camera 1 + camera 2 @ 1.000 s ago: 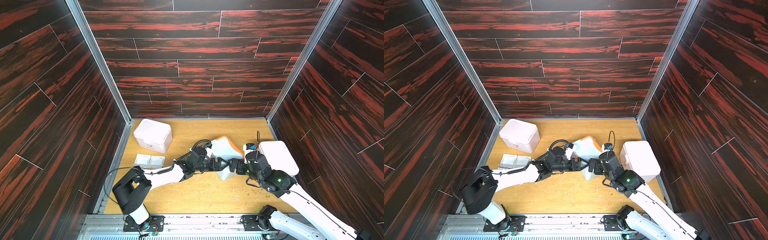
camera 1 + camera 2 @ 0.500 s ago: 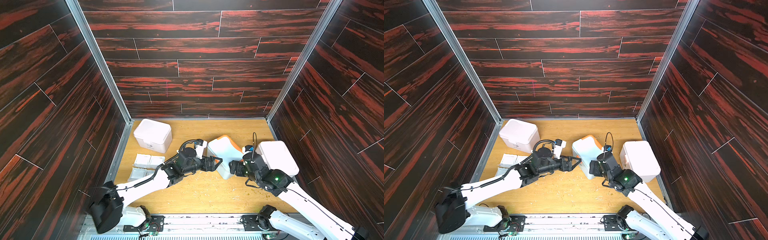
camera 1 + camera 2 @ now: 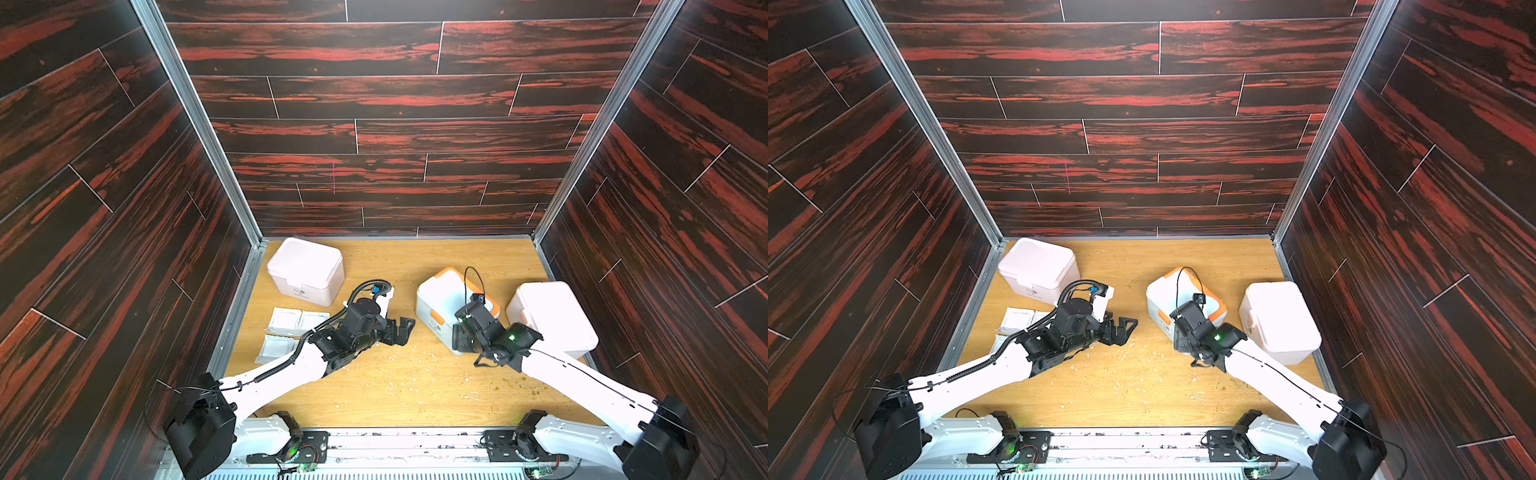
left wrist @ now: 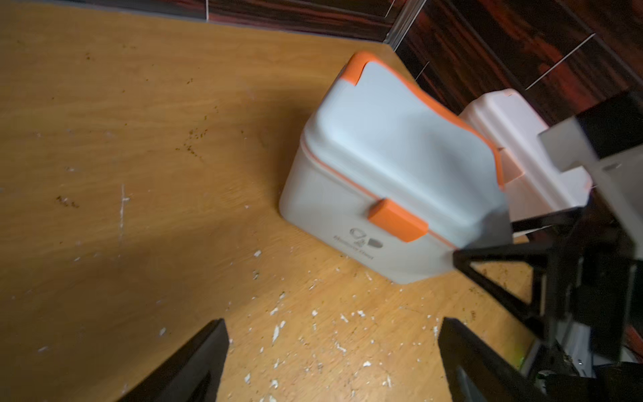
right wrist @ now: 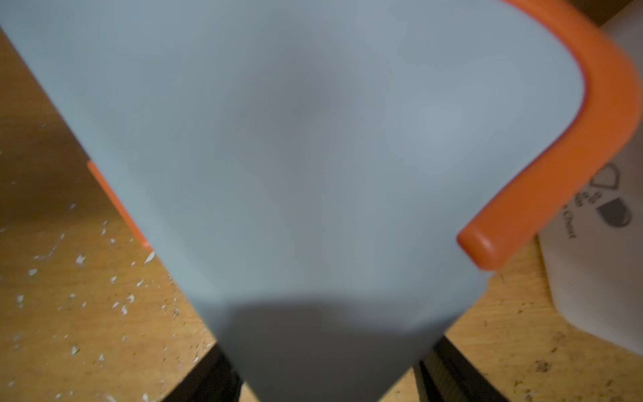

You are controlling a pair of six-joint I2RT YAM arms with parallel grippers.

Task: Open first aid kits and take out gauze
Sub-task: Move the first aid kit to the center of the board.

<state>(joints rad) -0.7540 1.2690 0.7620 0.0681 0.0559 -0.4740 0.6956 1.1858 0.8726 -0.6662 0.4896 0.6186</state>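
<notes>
Work cell: dark red wood-grain walls on three sides and a light wooden table dotted with pale flecks. The orange-trimmed kit stands on the table right of centre, turned corner-on toward the robot. Its lid is down and its orange latch lies flat over the front seam, above a small logo.

The right arm reaches forward and inward from its base, low over the table, with the wrist angled down at the kit's near corner. The right gripper straddles that corner. In the right wrist view the pale blue lid fills the picture, and one dark finger shows on each side of the corner. Whether the jaws press on the kit or merely flank it cannot be told. The right pink kit, lid shut, stands just beside the orange-trimmed kit, next to the right wall.

The left arm stretches diagonally toward the middle of the table, forearm nearly level. The left gripper hovers above bare table, aimed at the orange-trimmed kit but apart from it. Its jaws are spread wide and hold nothing.

The gauze packets, at least three flat white squares, lie on the table beside the left forearm, near the left wall. The rear pink kit, lid shut, sits in the far left corner, just behind the packets.
</notes>
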